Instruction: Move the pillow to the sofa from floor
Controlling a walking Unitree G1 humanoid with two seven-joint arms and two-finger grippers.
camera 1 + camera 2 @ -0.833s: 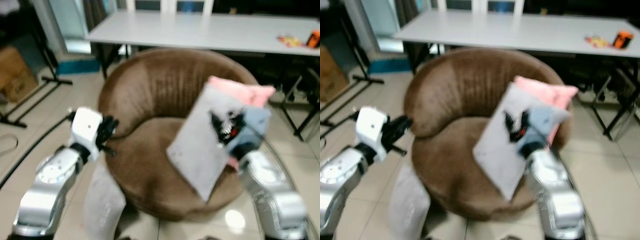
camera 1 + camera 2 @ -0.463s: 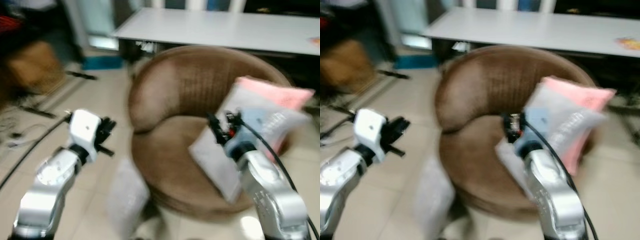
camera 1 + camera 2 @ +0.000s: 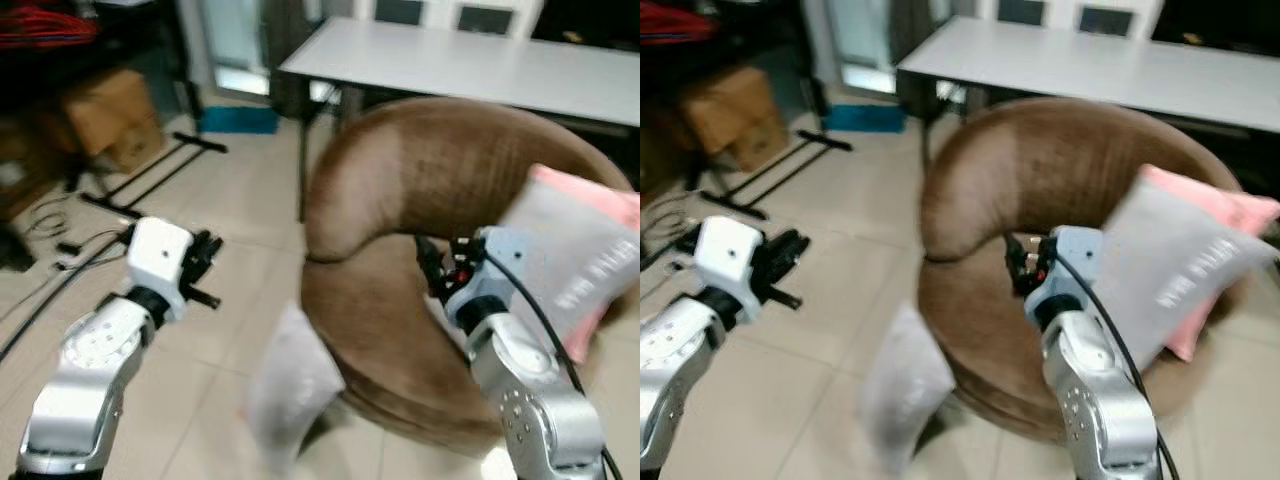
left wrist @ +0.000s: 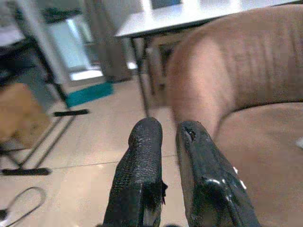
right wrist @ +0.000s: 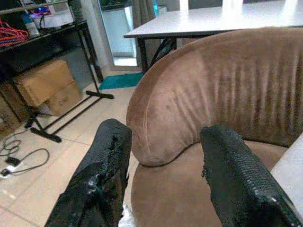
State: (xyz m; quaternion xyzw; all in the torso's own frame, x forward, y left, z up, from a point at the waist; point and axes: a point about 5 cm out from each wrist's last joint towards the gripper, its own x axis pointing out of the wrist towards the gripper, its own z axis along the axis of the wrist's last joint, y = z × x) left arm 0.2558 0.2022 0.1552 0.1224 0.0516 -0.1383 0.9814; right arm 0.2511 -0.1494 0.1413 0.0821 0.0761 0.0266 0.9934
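- My left hand [image 3: 205, 262] hangs over the floor tiles, fingers nearly together, holding nothing.
- The white pillow [image 3: 290, 385] stands on the floor [image 3: 220, 330], leaning against the sofa's [image 3: 420, 200] front, long axis roughly upright, below and between my hands; I judge the left nearer.
- My right hand [image 3: 432, 268] sits over the seat, fingers spread wide, empty.
- A grey pillow [image 3: 575, 265] rests on the sofa.

Round brown sofa [image 3: 400, 190]: velvety ribbed cloth, matt. Grey cloth pillow [image 3: 1170, 270] with white lettering, soft and matt; pink cloth pillow [image 3: 1225, 215] behind it, same finish. White pillow on the floor [image 3: 290, 385]: pale smooth fabric. Beige floor tiles [image 3: 220, 300]: glossy, reflective. Silver robot arms [image 3: 90, 370]: brushed metal. Left end effector [image 4: 165, 137] fingers [image 4: 142, 165]: black, pebbled rubbery texture. Brown cardboard boxes [image 3: 105, 110]: matt paper. White table [image 3: 470, 65]: smooth, satin.
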